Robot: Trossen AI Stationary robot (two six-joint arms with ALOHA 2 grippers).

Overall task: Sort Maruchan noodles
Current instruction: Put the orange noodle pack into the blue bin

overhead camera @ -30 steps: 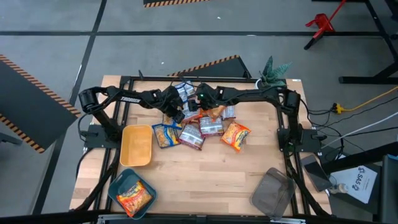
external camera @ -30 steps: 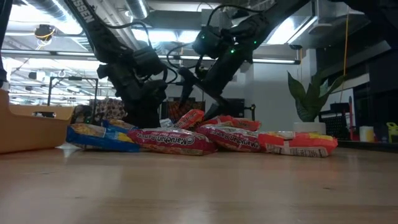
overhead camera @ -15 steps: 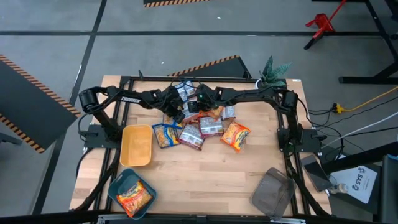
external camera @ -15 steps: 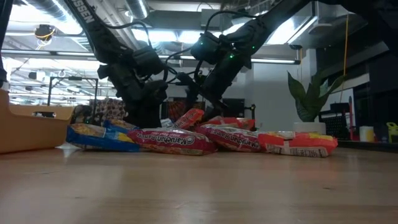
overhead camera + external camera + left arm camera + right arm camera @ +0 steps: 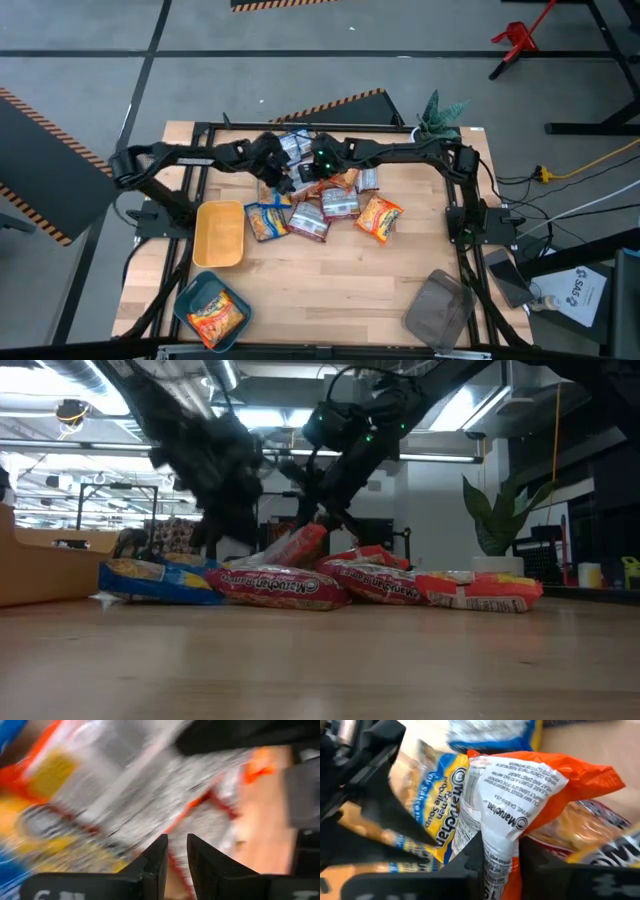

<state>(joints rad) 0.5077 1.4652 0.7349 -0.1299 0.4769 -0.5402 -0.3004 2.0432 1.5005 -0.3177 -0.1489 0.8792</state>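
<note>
Several Maruchan noodles packets lie in a loose pile (image 5: 325, 205) at the table's middle, far half: blue-and-yellow (image 5: 265, 217), red-and-silver (image 5: 338, 203) and orange (image 5: 378, 217). Both grippers meet at the pile's far left. My right gripper (image 5: 499, 862) is shut on an orange packet (image 5: 520, 785), whose white back faces the camera. My left gripper (image 5: 177, 855) stands just left of it, its fingers nearly together over blurred silver, red and yellow packets (image 5: 150, 795). One more orange packet (image 5: 216, 316) lies in the teal tray (image 5: 190, 292). My left gripper has a narrow gap with silver-and-red wrapper (image 5: 176, 837) showing in it; it holds no packet. My right gripper pinches the orange packet's crinkled white back (image 5: 496, 851) between its two fingers, coming slanting down from the table's right. The packet (image 5: 297, 546) tilts up, lower end on the pile.
A yellow tray (image 5: 205, 238) stands left of the pile, the teal tray at the near left corner, a grey tray (image 5: 437, 308) at the near right. A potted plant (image 5: 440, 115) sits at the far right corner. Bare wood lies between pile and near edge.
My right gripper has shut on the orange packet, and the packet's held end has tipped up from the pile. My left arm has started to move and blurs; its upper arm has swung toward the table's left edge.
</note>
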